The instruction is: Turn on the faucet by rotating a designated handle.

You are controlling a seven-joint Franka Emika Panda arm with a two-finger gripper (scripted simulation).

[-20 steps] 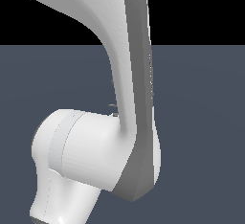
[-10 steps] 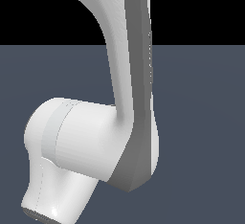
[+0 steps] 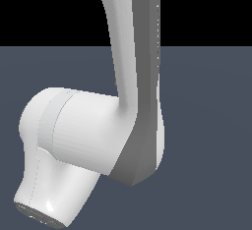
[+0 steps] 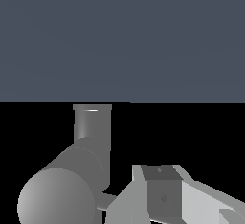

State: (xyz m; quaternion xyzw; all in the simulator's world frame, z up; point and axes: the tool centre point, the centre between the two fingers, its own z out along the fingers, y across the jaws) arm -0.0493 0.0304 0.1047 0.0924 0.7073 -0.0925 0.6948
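Note:
The white robot arm fills the exterior view and hides the faucet and the handle there. In the wrist view, the faucet shows close up as a grey tube rising from a thicker grey cylinder with a rounded end. A thin pale grey stub sticks out between that cylinder and my gripper; it may be the handle. My gripper sits right beside the faucet's base, and only one blocky grey finger shows plainly. Whether it is open or shut does not show.
A flat blue-grey floor runs back to a black background. The arm's upright link and its rounded joint block most of the exterior view.
In the exterior view the arm's rounded joint has shifted up and toward the left. A small grey bit seen beside the upright link a second ago is now covered.

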